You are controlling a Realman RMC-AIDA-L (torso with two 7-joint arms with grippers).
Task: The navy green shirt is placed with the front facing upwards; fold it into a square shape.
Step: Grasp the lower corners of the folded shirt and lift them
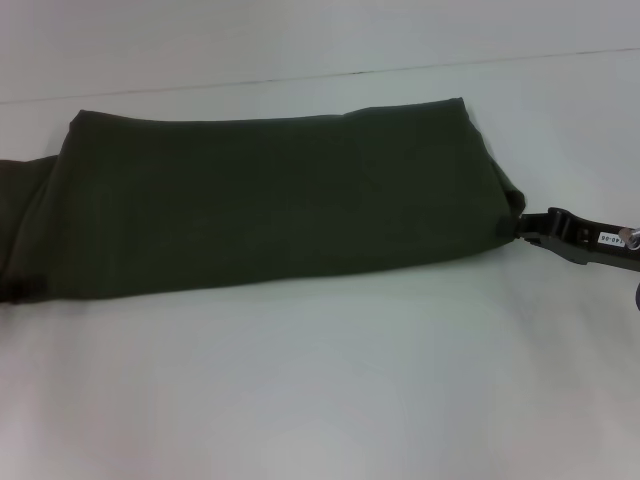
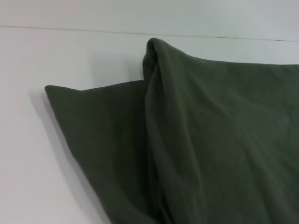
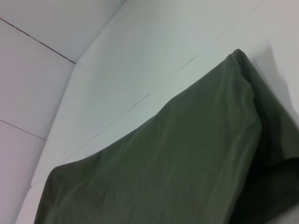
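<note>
Dark olive-green fabric of the navy green shirt (image 1: 270, 195) lies across the white tabletop (image 1: 320, 380) as a long horizontal band, folded lengthwise, with its plain side up. No chest lettering and no neck label is visible on the exposed surface. Its left end runs past the edge of the head view.

Right end effector (image 1: 527, 226): positioned at the shirt's right end, on the near corner, touching the fabric edge. Whether its fingers are spread or pinching the cloth cannot be determined. A small white label (image 1: 606, 240) on the arm carries print too small to read.

Left end effector: only its dark fingertips visible, at the left edge of the head view. The left wrist view shows the shirt's raised fold (image 2: 159, 116) at close range.
</note>
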